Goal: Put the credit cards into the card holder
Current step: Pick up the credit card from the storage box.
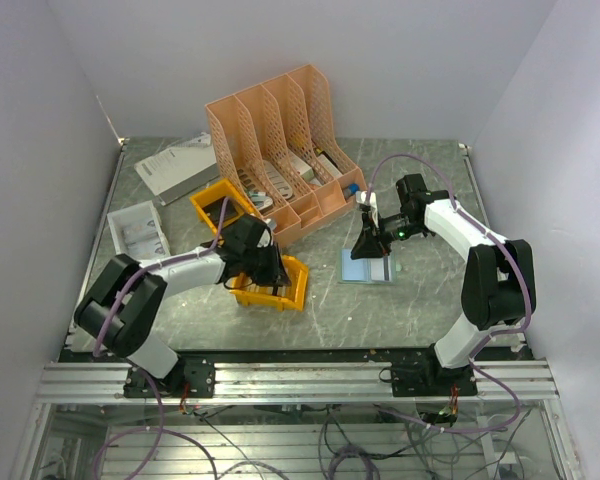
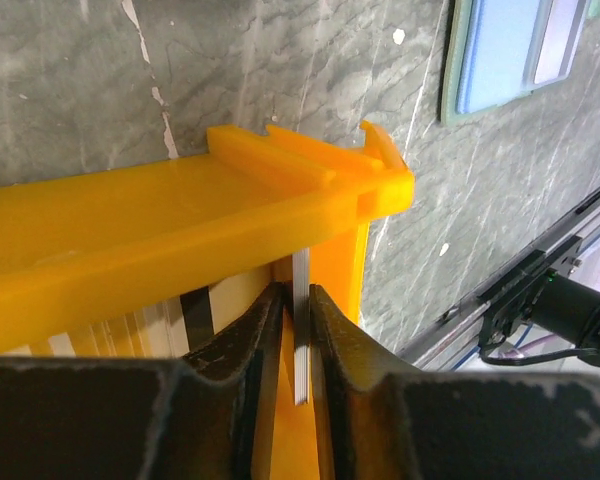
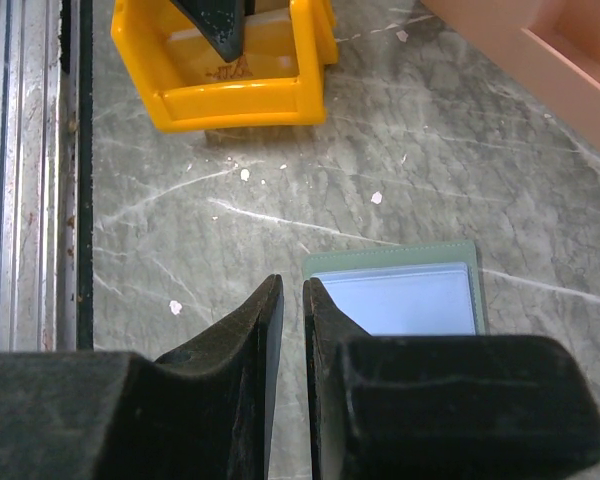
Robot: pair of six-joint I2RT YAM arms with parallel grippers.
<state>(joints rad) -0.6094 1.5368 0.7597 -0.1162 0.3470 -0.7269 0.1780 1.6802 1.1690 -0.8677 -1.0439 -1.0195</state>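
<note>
- Black fingers (image 2: 250,345) of the left gripper (image 2: 298,292) fill the bottom of the left wrist view, slightly open around a pale credit card (image 2: 300,340) standing edge-on inside a yellow bin (image 2: 180,235).
- Open and flat, the card holder (image 1: 368,267) lies right of centre in the overhead view on the grey marbled table (image 1: 420,310), light blue inside facing up, well apart from that bin.
- At the holder's upper left corner hangs the right gripper (image 1: 370,240), fingers almost together with a thin slit between them, gripping nothing.
- At upper centre of the overhead view stands a peach file rack (image 1: 280,130).
</note>
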